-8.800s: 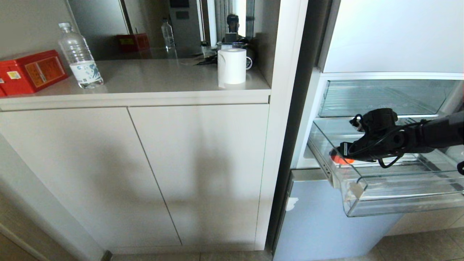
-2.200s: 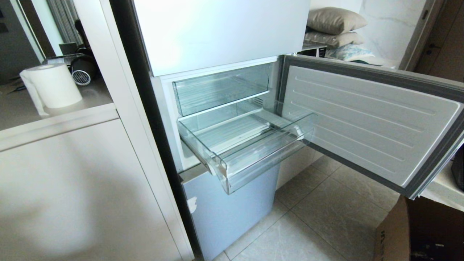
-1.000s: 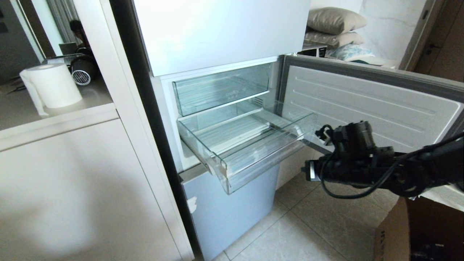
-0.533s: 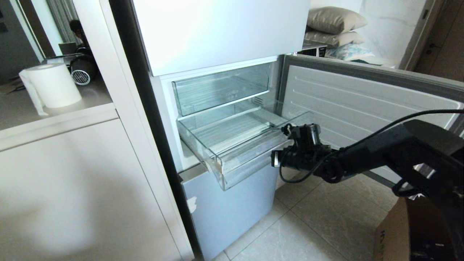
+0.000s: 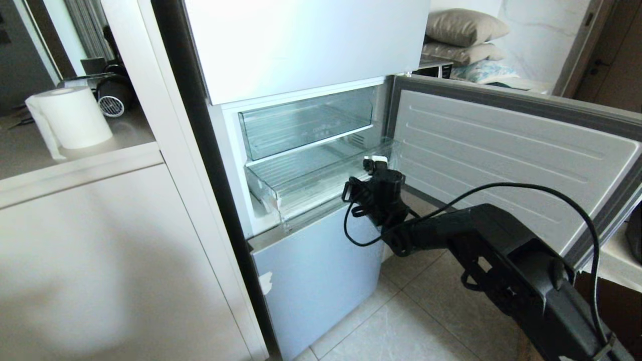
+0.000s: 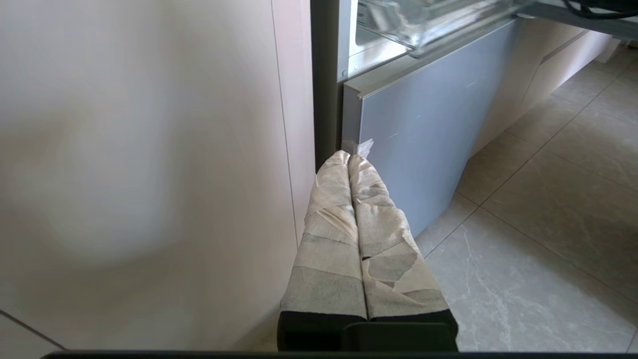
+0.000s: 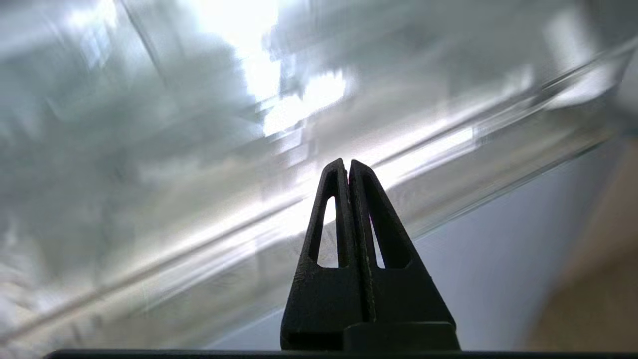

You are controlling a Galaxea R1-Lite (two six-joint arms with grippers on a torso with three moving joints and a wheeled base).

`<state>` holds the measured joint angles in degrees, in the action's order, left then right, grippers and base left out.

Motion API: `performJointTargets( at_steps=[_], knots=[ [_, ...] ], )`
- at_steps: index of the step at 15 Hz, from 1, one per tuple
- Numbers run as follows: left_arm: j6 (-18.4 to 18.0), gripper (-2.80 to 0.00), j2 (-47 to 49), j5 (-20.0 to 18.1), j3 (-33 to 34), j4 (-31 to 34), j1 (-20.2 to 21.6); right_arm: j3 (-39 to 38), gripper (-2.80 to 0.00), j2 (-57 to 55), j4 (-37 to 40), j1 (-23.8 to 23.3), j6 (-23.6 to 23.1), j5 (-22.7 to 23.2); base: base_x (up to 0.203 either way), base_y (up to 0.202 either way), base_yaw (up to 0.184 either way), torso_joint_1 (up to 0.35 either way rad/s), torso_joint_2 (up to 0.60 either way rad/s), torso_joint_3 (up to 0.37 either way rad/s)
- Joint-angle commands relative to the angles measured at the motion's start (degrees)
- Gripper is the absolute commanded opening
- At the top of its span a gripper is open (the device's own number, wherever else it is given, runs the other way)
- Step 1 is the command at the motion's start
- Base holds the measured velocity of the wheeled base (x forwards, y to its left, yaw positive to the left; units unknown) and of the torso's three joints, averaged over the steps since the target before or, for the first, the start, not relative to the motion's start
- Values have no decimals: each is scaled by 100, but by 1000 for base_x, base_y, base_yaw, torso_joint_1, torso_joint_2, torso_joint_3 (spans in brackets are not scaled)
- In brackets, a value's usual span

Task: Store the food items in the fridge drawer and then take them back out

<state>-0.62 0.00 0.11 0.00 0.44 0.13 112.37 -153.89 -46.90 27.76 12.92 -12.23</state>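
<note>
The fridge drawer point(image 5: 301, 185), a clear ribbed tray, sits mostly slid into the fridge with only its front lip sticking out. My right gripper point(image 5: 374, 164) is at the right end of that lip, shut with nothing between its fingers. In the right wrist view the shut black gripper point(image 7: 347, 162) points at the blurred clear front of the fridge drawer point(image 7: 448, 159). My left gripper point(image 6: 349, 155), with taped fingers, is shut and parked low beside the pale blue lower door point(image 6: 423, 124). The food items are out of view.
The fridge door point(image 5: 501, 160) stands open to the right, behind my right arm. A clear bin point(image 5: 306, 125) sits above the drawer. A paper roll point(image 5: 72, 118) stands on the cabinet counter at left. Tiled floor point(image 5: 401, 326) lies below.
My right arm has moved toward the fridge, pushing the drawer's front. The drawer has slid well back into the fridge. The left arm has moved a little.
</note>
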Motion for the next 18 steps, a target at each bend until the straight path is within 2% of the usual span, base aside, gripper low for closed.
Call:
performJointTargets(
  at_steps=[1,5,8,12,13,14,15,16,18],
  knots=[
    [1,-280,9,-2,0,0,4,-615,-280,91,-611,138,-13,-235,0,0,0,0,0,0],
    [1,-280,9,5,0,0,4,-3772,-280,1578,-1510,322,-17,-246,0,0,0,0,0,0],
    [1,-280,9,7,0,0,4,-5974,-280,3588,-1911,474,-98,-9,0,0,0,0,0,0],
    [1,-280,9,-2,0,0,4,-8773,-280,6138,-2061,505,-517,109,0,0,0,0,0,0],
    [-10,-280,9,-1,-1,1,4,-9215,-280,6701,-2074,393,-600,8,0,0,0,0,0,0],
    [-219,-280,9,-16,-3,9,4,-9636,-280,7239,-2071,206,-709,-196,0,0,0,0,0,0],
    [-621,-280,9,-83,-1,24,4,-10062,-280,7790,-2063,7,-856,-518,0,0,0,0,0,0],
    [-746,-280,9,-145,0,31,4,-10435,-280,8310,-2028,-137,-1009,-907,0,0,0,0,0,0],
    [-302,-280,9,-52,0,27,4,-10950,-280,9306,-1662,-437,-1314,-1683,0,0,0,0,0,0]
  ],
)
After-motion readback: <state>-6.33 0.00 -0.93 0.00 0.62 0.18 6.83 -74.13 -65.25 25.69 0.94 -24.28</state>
